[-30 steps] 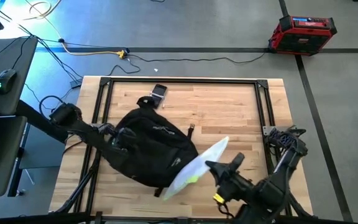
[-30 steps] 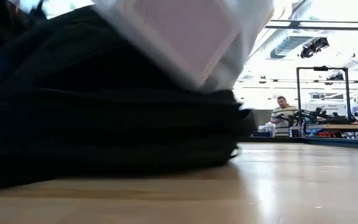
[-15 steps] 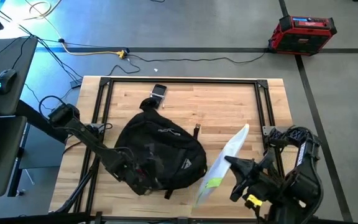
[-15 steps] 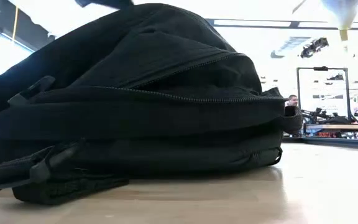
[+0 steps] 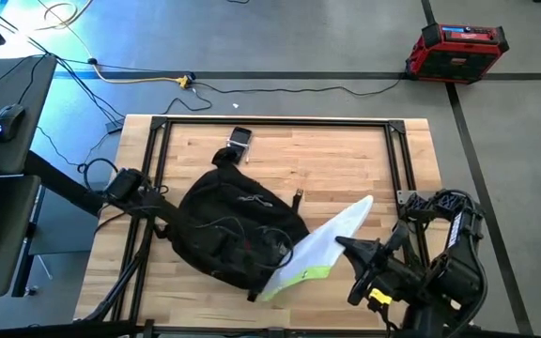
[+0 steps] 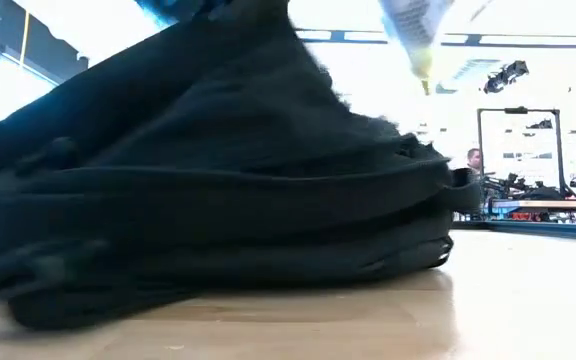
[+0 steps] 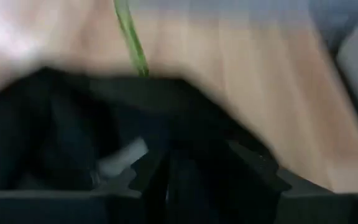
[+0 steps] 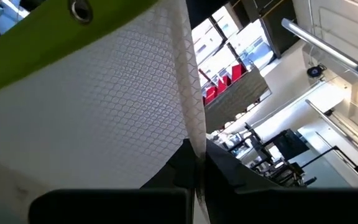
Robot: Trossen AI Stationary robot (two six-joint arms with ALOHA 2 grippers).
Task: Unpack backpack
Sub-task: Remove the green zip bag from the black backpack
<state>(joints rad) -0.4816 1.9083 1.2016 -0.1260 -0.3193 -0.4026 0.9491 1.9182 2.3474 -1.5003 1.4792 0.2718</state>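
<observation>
The left arm reaches in from the table's left side, its left gripper [image 5: 169,222] low, fingers slightly apart. The right gripper [image 5: 343,246] hangs raised near the front right, fingers clamped together.

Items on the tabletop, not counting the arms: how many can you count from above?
3: the backpack left of centre, the translucent pouch clamped by the right gripper beside it, a small device near the far edge. Others may be hidden.
</observation>
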